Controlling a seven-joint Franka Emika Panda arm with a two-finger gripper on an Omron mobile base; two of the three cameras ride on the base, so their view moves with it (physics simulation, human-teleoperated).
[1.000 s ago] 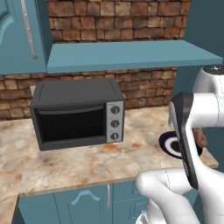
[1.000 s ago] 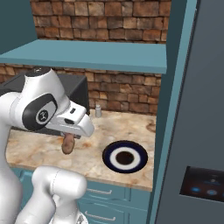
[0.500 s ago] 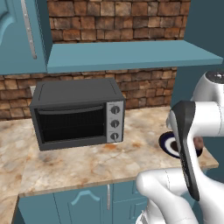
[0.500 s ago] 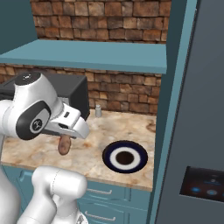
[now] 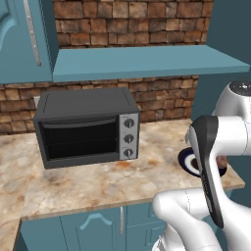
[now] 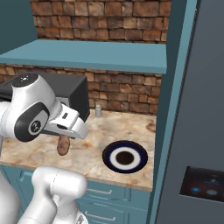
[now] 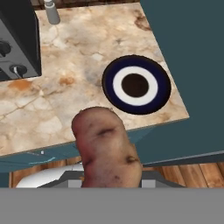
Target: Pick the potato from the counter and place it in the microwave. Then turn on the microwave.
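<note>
2 fingers of the gripper (image 6: 64, 139) are clamped on the potato (image 7: 107, 148), held above the counter (image 7: 65, 94).

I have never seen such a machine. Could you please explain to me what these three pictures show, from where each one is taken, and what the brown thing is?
The white machine is a robot arm standing before a rendered kitchen counter. Two pictures come from cameras behind the arm, one to its left and one to its right. The third comes from a camera on its hand, looking along the gripper.

The brown lump is a potato. The gripper is shut on it and holds it above the counter, near the front edge; the right base view shows it hanging under the hand.

On the counter lie a round dark blue and white plate, a small black toaster oven with three knobs, and a small shaker by the brick wall.
</note>
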